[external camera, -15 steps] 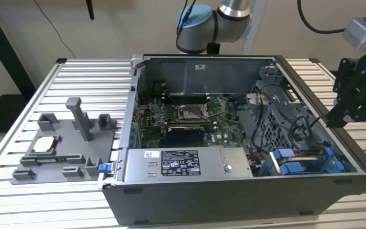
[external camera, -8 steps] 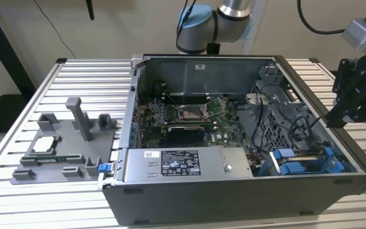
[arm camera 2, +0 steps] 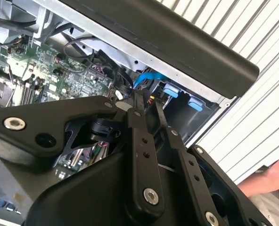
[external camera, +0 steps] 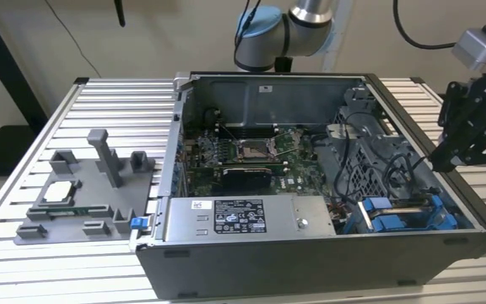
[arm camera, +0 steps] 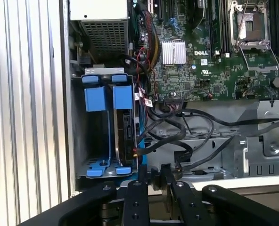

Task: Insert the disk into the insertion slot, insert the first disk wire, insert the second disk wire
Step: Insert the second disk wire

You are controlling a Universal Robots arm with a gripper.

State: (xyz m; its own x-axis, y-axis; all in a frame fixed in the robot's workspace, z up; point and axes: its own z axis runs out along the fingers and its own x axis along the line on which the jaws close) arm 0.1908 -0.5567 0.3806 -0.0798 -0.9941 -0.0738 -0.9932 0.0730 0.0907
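seemingly the disk sits in its slot, a wire reaching it; the gripper hovers, jaws clenched on nothing.

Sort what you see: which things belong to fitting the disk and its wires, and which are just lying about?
Belong to the job:
disk, seemingly seated in the slot
insertion slot
black wires beside it
gripper

Just lying about:
grey fixture
power supply
motherboard
a person's hand
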